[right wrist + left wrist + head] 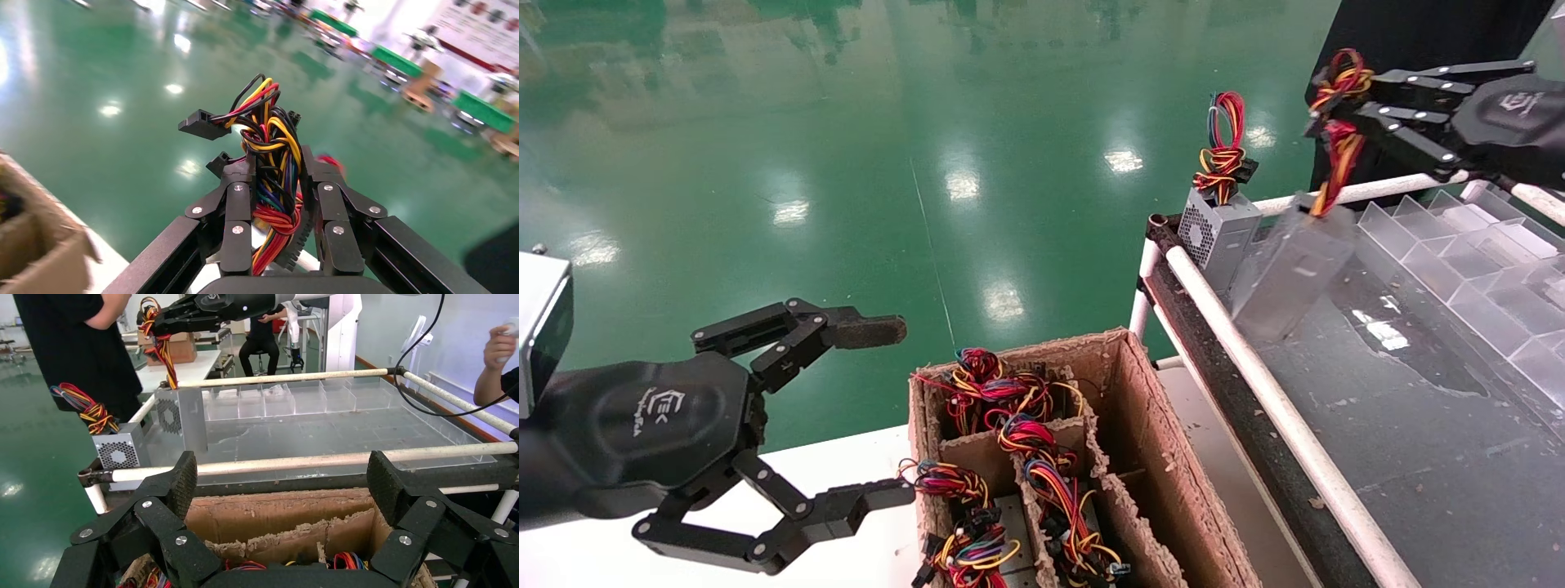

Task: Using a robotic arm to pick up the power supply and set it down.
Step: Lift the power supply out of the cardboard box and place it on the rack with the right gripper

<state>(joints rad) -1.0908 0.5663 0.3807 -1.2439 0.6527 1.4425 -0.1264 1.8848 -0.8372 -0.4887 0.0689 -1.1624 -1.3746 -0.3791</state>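
The power supply (1291,265), a plain grey metal box, hangs tilted by its wires over the dark belt surface (1401,425), close behind the white rail. My right gripper (1328,106) is shut on its knotted orange, red, yellow and black wire bundle (269,141), which runs up between the fingers (235,202). The left wrist view shows the box (180,416) hanging under the right gripper (165,321). Whether its lower end touches the surface I cannot tell. My left gripper (878,412) stands open and holds nothing, beside the cardboard box (1148,425).
A second grey box with a vent face (1218,233) and a tall wire loop stands at the belt's near corner. The cardboard box's compartments hold several wire bundles (1009,408). Clear plastic dividers (1459,237) line the belt's far side. People (73,343) stand beyond.
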